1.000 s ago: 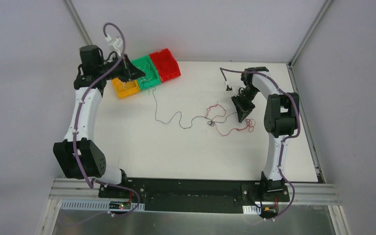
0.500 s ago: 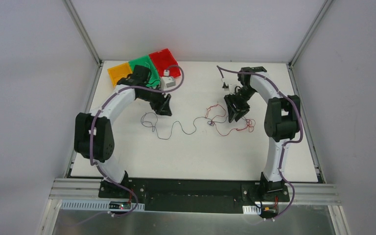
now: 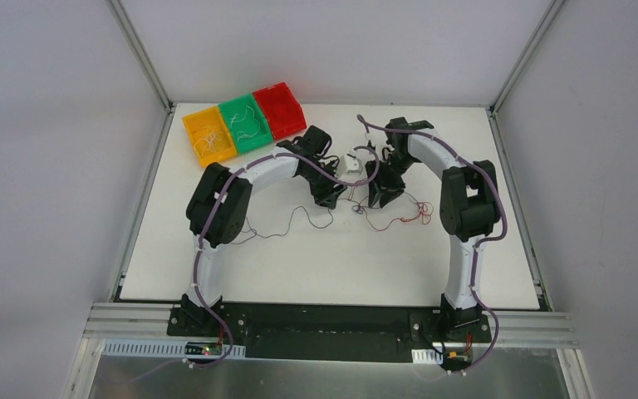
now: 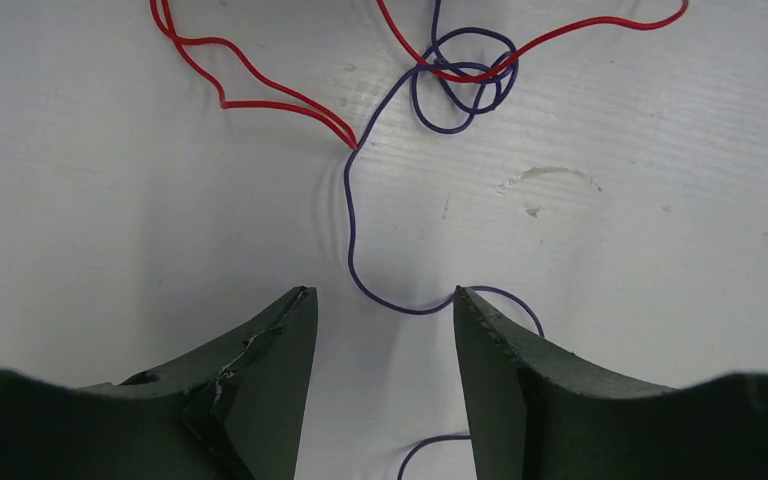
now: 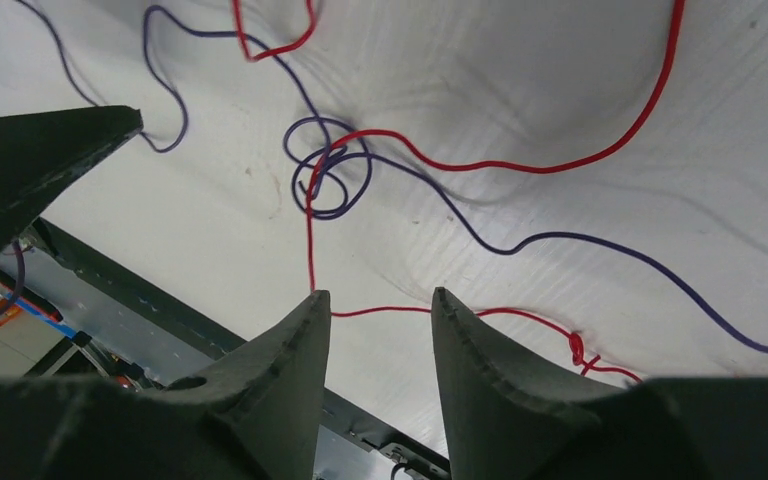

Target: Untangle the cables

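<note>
The cables lie tangled mid-table: a red cable (image 3: 399, 221) to the right and a purple cable (image 3: 291, 225) trailing left. In the left wrist view the purple cable (image 4: 352, 210) loops into a knot (image 4: 465, 85) with the red cable (image 4: 260, 88). My left gripper (image 4: 382, 295) is open just above the table, and a bend of the purple cable runs across the gap at its tips. My right gripper (image 5: 380, 297) is open too, with a stretch of red cable (image 5: 385, 312) lying between its tips. The purple knot (image 5: 330, 180) sits ahead of it. Both grippers (image 3: 326, 198) (image 3: 380, 195) face each other across the tangle.
Yellow (image 3: 208, 137), green (image 3: 245, 123) and red (image 3: 280, 110) bins stand in a row at the back left, with thin wires inside. A small red knot (image 5: 577, 350) lies right of my right fingers. The table's near edge (image 5: 160, 300) shows behind them.
My left arm swung from the bins to the table's middle, and the purple cable's left end came away from the bins towards the table's front. My right gripper shifted left to the tangle. Both grippers went from shut to open.
</note>
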